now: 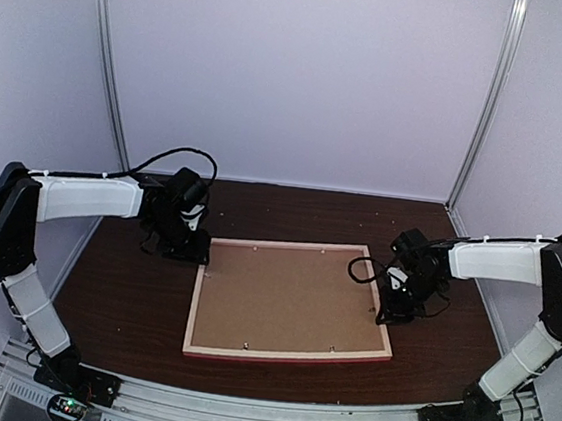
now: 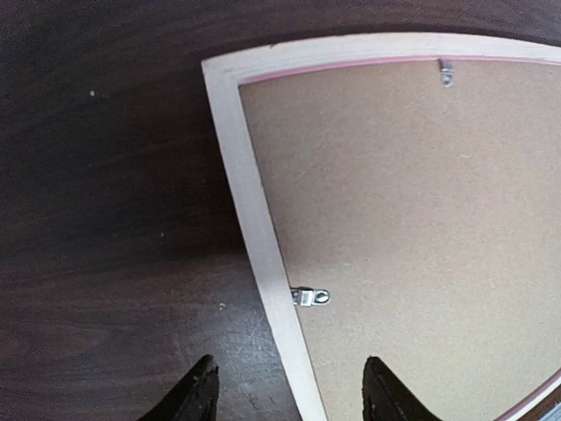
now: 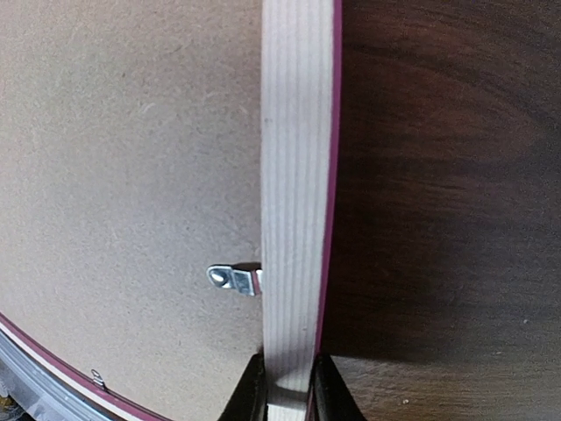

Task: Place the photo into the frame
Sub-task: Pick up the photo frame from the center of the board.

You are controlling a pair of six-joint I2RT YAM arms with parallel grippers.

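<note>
Pale wood shows on the back of the frame (image 1: 286, 353), which lies face down at the middle of the dark table (image 1: 291, 212), its long sides running left to right. A brown board (image 1: 287, 297) fills the opening, and a thin pink rim edges the rails. Small metal tabs sit on the inner edge of the rails: one on the left rail (image 2: 311, 297), one on the right (image 3: 235, 280).

Left claw (image 1: 184, 251): at the far left corner of the frame. In the wrist view it (image 2: 289, 386) stands wide, one finger over the table and the other over the board. The left rail runs between them, with a gap on each side.

Right claw (image 1: 391, 308): at the right rail, toward its near end. In the wrist view it (image 3: 287, 386) is narrow, both fingers pressed against the sides of the rail, pinching it.
</note>
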